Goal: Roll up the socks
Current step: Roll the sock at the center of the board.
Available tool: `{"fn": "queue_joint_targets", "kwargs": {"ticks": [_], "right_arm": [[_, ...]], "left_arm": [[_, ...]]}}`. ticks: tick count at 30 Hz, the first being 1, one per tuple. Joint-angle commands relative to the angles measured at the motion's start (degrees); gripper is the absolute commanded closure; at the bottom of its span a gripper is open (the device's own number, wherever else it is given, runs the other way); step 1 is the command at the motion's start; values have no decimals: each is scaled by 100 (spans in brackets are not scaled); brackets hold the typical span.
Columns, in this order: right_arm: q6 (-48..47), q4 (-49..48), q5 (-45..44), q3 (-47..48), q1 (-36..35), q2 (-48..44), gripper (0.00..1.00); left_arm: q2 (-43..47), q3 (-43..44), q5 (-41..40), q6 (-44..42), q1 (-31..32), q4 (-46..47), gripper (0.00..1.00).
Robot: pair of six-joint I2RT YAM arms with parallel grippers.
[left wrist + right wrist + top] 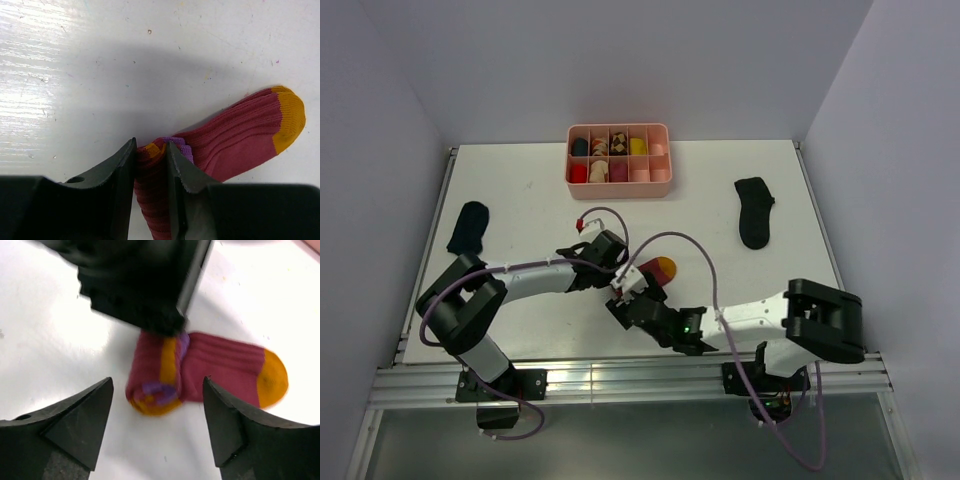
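The striped sock [661, 268] lies near the middle of the table, maroon with an orange-yellow toe. Its cuff end is wound into a roll [152, 382] showing purple and orange, and the toe half [245, 132] lies flat. My left gripper [151, 150] is shut on the rolled end, with fabric pinched between its black fingers [120, 170]. My right gripper [157, 385] stands open just in front of the roll and does not touch it. In the top view both grippers meet at the sock, left [623, 283] and right [638, 305]. Two black socks lie flat, one at the left [468, 227] and one at the right [755, 211].
A pink divided tray [620, 187] holding several rolled socks stands at the back centre. The table's raised edges run along the left and right sides. Cables from both arms loop over the middle of the table.
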State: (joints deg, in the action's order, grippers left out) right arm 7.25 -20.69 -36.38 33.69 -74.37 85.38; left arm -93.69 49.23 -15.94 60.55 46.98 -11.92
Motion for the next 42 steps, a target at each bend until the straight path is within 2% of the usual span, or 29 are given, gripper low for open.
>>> {"fn": "queue_joint_targets", "kwargs": {"ticks": [1, 3, 7, 12, 26, 34, 42], "right_arm": [[321, -215, 53, -459, -51, -766, 15], [374, -278, 17, -670, -43, -996, 13], [243, -208, 105, -680, -34, -1191, 20], [-161, -304, 447, -452, -43, -866, 23], [-1427, -471, -18, 304, -403, 320, 21], [-1323, -357, -53, 471, -429, 1014, 25], [-971, -173, -536, 638, -429, 1577, 26]], "left_arm": [[-220, -10, 30, -193, 66, -469, 67], [-229, -1, 30, -176, 66, -486, 67], [-264, 112, 56, -211, 66, -565, 67], [-290, 192, 83, -255, 66, -653, 67], [-343, 332, 232, -360, 66, -820, 67], [-378, 368, 302, -395, 66, -864, 67], [-361, 394, 302, -439, 65, -908, 67]]}}
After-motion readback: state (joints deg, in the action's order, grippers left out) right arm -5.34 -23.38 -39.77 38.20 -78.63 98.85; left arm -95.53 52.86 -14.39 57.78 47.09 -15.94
